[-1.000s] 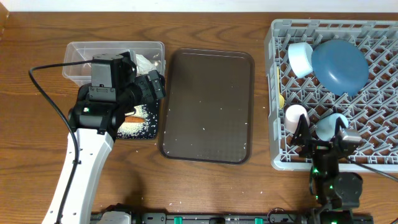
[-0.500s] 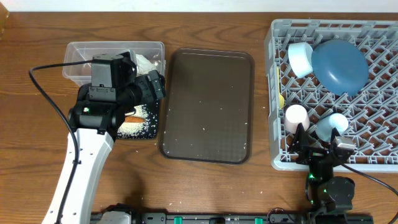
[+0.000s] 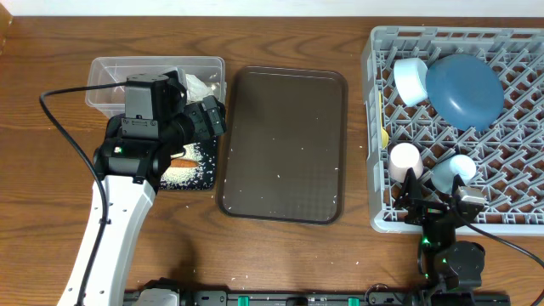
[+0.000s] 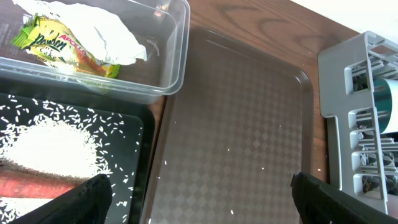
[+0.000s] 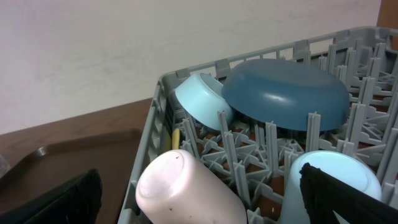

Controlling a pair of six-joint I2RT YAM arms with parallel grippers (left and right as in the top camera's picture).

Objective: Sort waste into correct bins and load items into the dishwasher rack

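Observation:
My left gripper [image 3: 214, 119] hangs open over the seam between the black tray [image 4: 134, 124] and the brown serving tray, holding nothing. Crumpled white paper with a green-orange wrapper [image 4: 81, 40] lies in the clear tub [image 4: 168, 81]. Rice [image 4: 50, 146] and an orange stick [image 4: 31, 186] lie in the black tray. The grey rack [image 3: 518, 195] holds the dark blue bowl [image 3: 463, 89], pale blue bowl [image 3: 410, 79], pink cup [image 5: 186, 186], light blue cup [image 5: 329, 177] and yellow spoon [image 5: 175, 140]. My right gripper [image 3: 435, 189] is open at the rack's front edge, just in front of the two cups and gripping neither.
The dark brown serving tray [image 3: 285, 144] sits between the bins and the rack, with a few stray rice grains on it. The left arm's black cable [image 3: 51, 106] loops over the table at the left. A white wall runs along the far edge.
My right gripper has drawn back toward the table's front edge, uncovering more of the light blue cup. The left arm has not moved.

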